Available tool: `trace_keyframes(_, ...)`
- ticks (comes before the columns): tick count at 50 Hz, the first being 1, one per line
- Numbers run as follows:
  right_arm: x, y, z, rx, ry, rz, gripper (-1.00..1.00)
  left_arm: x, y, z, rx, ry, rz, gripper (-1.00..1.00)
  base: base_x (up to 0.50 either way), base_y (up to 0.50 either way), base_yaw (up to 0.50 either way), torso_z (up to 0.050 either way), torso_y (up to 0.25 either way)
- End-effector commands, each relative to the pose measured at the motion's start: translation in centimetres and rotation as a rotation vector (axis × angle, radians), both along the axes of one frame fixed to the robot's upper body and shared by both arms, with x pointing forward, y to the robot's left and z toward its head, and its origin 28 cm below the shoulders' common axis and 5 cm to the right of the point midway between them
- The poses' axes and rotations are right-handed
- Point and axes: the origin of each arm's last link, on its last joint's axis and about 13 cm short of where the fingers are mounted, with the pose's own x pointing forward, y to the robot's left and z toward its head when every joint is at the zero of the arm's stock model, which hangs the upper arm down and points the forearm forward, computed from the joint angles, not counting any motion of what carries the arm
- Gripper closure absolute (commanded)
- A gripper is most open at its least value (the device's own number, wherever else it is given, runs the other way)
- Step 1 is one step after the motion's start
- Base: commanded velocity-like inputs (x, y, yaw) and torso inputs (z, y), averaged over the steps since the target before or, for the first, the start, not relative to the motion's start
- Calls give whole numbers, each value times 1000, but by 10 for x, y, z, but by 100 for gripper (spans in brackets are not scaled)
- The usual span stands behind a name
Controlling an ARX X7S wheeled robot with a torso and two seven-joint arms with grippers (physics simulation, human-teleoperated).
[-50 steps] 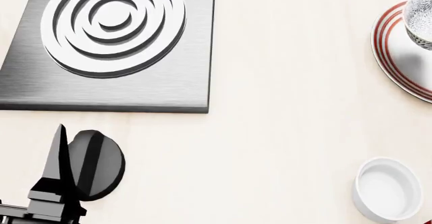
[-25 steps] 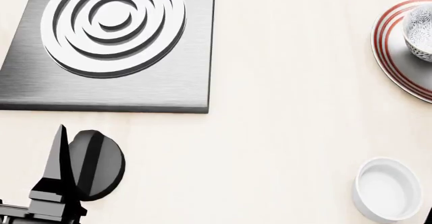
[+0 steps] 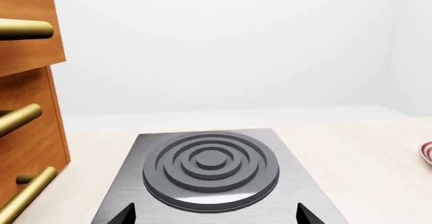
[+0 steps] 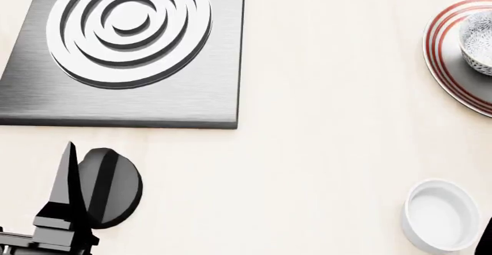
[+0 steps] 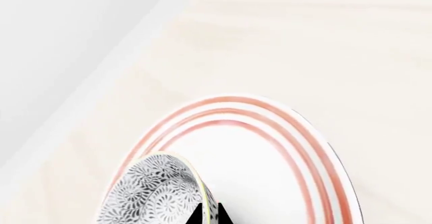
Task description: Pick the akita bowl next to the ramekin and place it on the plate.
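Black fingertips of the right gripper (image 5: 208, 215) are seen at the edge of the right wrist view, pinched on the rim of the akita bowl (image 5: 157, 193), one tip on each side of the wall, so the bowl is held. Grey-and-white floral speckle covers the bowl inside and out. It is seen over the plate (image 5: 307, 153), near one side of the plate's rim; whether its base touches the plate cannot be told. Thin red concentric rings run round the plate's white rim, and the plate lies on a pale wooden counter (image 5: 317, 42).

In the head view the bowl (image 4: 476, 41) is cut by the right edge of the picture, within the outline of the plate (image 4: 446, 53). The ramekin (image 4: 439, 214), plain glossy white and empty, stands well apart from the plate, nearer the robot at the lower right.

The left gripper (image 3: 212, 213) is shown in its wrist view only as two dark tips set wide apart, with nothing between them. Beyond them a brushed-steel hob plate (image 3: 297, 168) with a round ringed burner (image 3: 210, 164) lies on the counter. A wooden cabinet (image 3: 30, 113) with brass bar handles stands beside the hob. In the head view the left arm (image 4: 65, 209) is seen at the lower left, on the robot's side of the hob.
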Motion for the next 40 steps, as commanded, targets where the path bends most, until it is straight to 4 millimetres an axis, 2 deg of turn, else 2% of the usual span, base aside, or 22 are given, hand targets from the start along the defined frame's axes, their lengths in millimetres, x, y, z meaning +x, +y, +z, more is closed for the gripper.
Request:
trace_keyframes(1,0,-1,0,7,-5,-3,100,0,0,0,0,0,0,-100,0,0,0,0,0)
trace_keyframes(7,-1,-1,-3,10,0,-8,100,0,0,0,2,1,1,-100,0,0,0,0,0)
trace_keyframes(8,-1,-1,-3,9,-1,-7,-100,0,0,0,3,1,1,-100,0,0,0,0,0)
trace_keyframes(20,1,-2,6,-61,-40,22,-100,-1,-1,-2,6,2,0,-100,0,0,0,0,0)
trace_keyframes(28,0,0,15,-220,-58,-2,-100,0,-1,-3,7,4,2,-100,0,0,0,0,0)
trace_keyframes(38,-16,11,26,-525,-68,-59,-100,1,-1,-4,9,8,3,-100,0,0,0,0,0)
trace_keyframes(40,-19,13,26,-528,-72,-58,-100,2,-1,-4,8,7,4,-100,0,0,0,0,0)
